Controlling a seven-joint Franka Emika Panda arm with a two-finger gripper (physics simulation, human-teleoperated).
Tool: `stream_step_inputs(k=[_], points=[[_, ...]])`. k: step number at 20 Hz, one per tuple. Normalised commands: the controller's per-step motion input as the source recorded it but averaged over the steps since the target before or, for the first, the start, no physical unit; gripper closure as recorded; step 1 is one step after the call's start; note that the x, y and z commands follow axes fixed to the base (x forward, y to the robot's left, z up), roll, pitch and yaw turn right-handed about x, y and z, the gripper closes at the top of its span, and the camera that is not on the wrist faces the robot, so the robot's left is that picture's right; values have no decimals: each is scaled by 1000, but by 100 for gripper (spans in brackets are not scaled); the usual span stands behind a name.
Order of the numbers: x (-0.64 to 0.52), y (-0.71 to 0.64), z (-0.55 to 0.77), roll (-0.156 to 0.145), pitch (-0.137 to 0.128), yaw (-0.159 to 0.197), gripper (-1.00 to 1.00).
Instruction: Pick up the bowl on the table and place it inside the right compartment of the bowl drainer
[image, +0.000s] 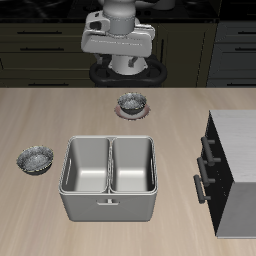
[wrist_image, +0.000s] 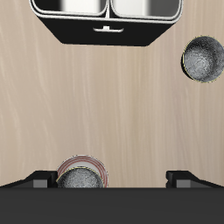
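Jaws (wrist_image: 112, 179) spread wide, holding nothing, hanging high over the table (wrist_image: 114, 114) at its back side. The bowl (wrist_image: 203, 59) sits flat on the table, well clear of the jaws, off to one side and toward the front edge, near the bowl drainer (wrist_image: 107, 10) but not touching it. Right compartment (image: 133, 164) has nothing in it. Darker bowl on a pale disc (wrist_image: 81, 176) lies almost under one fingertip. Dark cabinet (image: 232, 170) stands off to one side of the drainer.
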Motion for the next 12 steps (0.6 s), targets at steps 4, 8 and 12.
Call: stream_step_inputs(k=[4,8,12], points=[[339,-340,24,19,28,-2,-100],[297,-379,11,8,7,-8,-100],[246,-414,35,1,-10,10,-100]])
